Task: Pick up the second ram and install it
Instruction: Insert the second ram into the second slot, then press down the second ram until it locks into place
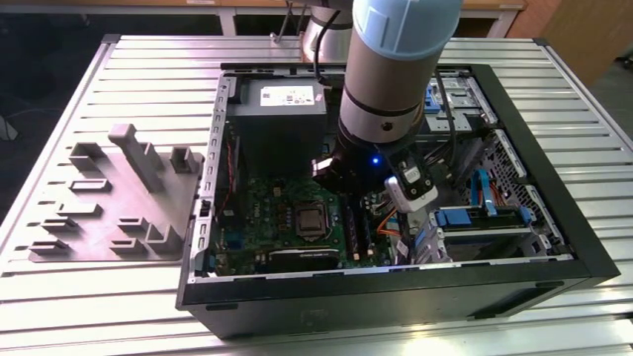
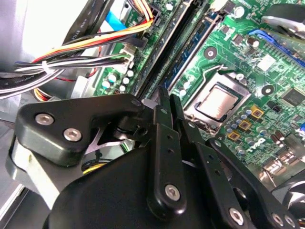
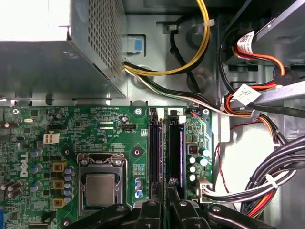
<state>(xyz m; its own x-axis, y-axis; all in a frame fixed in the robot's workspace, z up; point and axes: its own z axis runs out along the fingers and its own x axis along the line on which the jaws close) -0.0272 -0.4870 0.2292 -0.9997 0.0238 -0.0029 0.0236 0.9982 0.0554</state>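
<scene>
- The hand hung inside the computer case, fingers drawn narrow upon the second ram, which stood edgewise in its slot beside the processor.
- Seating seemed in hand; an even, straight downward press looked needed.

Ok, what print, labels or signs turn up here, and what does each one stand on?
No line can be quoted with confidence.
Power supply label: white sticker, print too small to read.
Motherboard: fine white markings, too small to read.
Logo: white maker's letters at the board's edge, left unquoted.
Cable tags: white, printed, unreadable.
Black cable: white lettering along its sheath, unreadable.
</scene>
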